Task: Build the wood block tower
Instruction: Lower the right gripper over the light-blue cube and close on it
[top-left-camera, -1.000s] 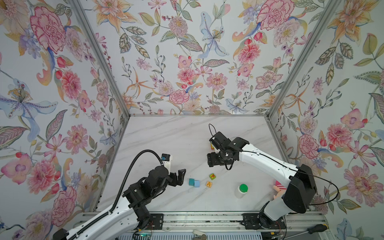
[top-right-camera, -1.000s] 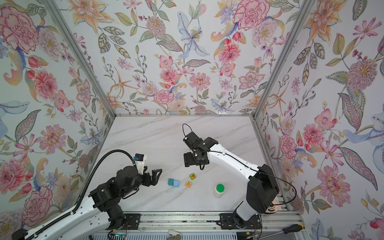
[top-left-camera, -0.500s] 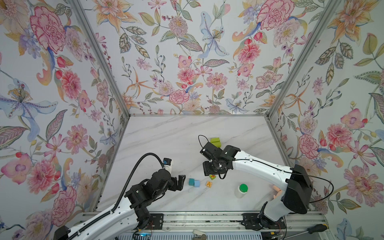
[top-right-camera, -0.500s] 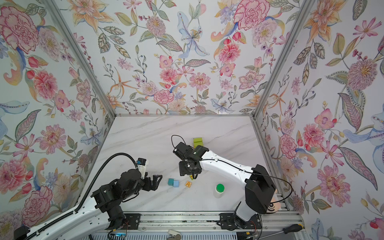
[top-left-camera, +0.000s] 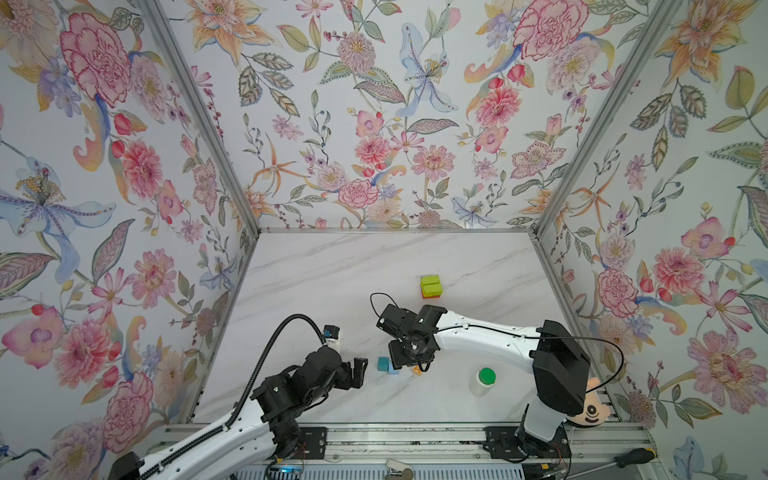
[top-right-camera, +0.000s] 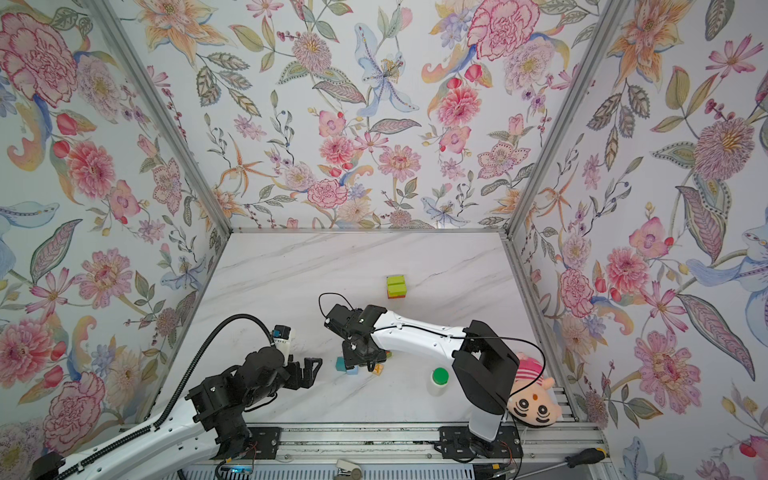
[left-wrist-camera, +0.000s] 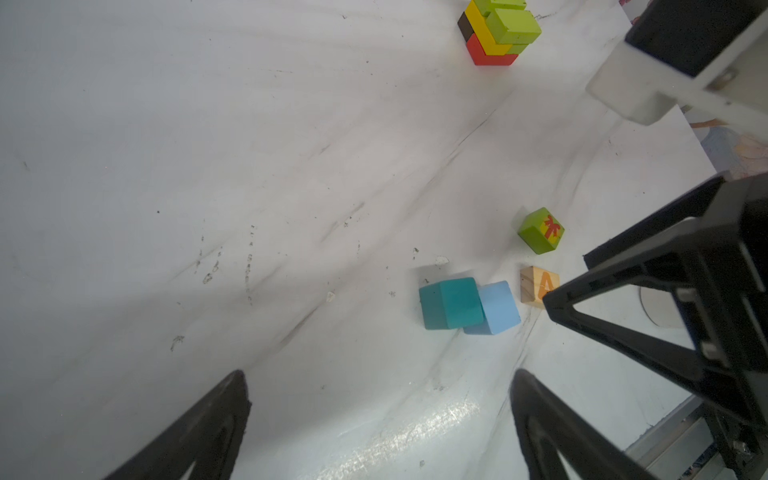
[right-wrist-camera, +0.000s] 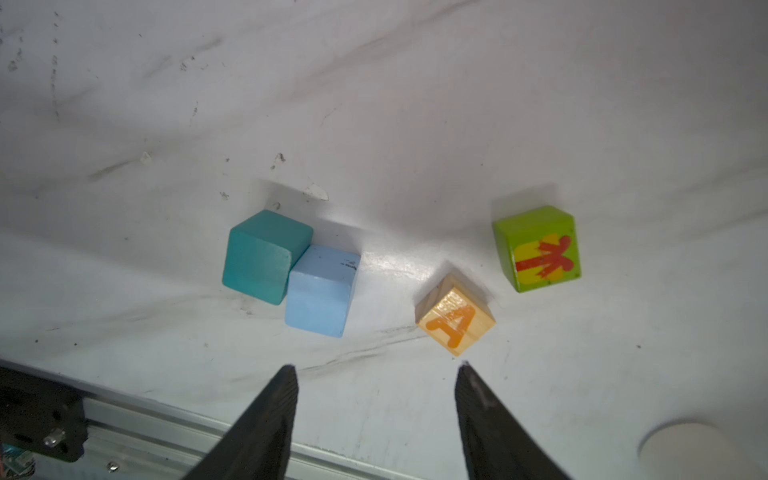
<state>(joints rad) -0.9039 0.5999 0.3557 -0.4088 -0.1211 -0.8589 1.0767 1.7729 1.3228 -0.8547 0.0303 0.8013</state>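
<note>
Four loose cubes sit near the front of the table (top-left-camera: 332, 291), strung from 9 to 3 o'clock in both top views. The teal cube (right-wrist-camera: 266, 255) and blue cube (right-wrist-camera: 322, 291) touch. The A cube (right-wrist-camera: 455, 320) lies apart toward 3 o'clock, and the green cube (right-wrist-camera: 538, 249) sits at about 1 o'clock from it. A bottle (top-left-camera: 484, 378) stands farther out at 3 o'clock.

At 9 o'clock from the teal cube, near but apart, the left gripper (left-wrist-camera: 378, 374) has its jaws spread wide and empty, its mouth facing the row.

Over the row hangs the right gripper (right-wrist-camera: 377, 368), jaws partly apart with nothing between them. In the right wrist view the gap lines up with bare table between the blue cube and the A cube. The A cube lies just beyond one fingertip and is turned corner-on to the jaws.

Farthest back, at about 1 o'clock from the right gripper and well apart, stands the tower (top-left-camera: 430, 286), with red and brown low, yellow above and lime blocks on top.

For the A cube the right arm looks the nearer. I judge it needs a small shift toward 3 o'clock and a wrist turn, so the jaws meet flat faces, not corners. A cube has no long axis to favour. The teal cube suits the left arm better.
</note>
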